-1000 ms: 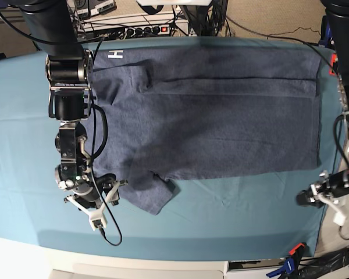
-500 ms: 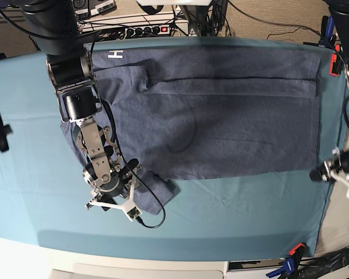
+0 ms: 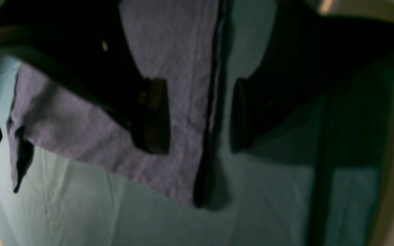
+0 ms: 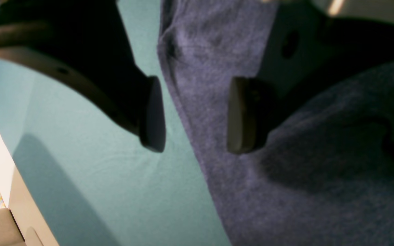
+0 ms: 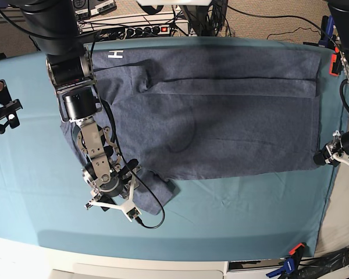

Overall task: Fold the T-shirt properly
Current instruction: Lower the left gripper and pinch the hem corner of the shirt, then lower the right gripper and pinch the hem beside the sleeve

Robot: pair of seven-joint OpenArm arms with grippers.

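L wrist view dim/blurred: left gripper [image 3: 198, 114] jaws wide, straddling T-shirt [image 3: 169, 44] hem edge; R wrist: right gripper [image 4: 195, 114] wide, nothing held, over sleeve edge on teal cloth [image 4: 91, 164]; base: shirt flat, L gripper cut off at frame edge.

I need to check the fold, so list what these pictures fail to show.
- Base view: the sleeve of the heathered blue-grey cotton T-shirt is partly hidden by the right gripper and its arm.
- Base view: its white block lettering shows one letter; the rest is folded under.
- Left wrist view: dark and blurred; the left gripper straddles the shirt's edge, height above the plain teal table cloth unclear.
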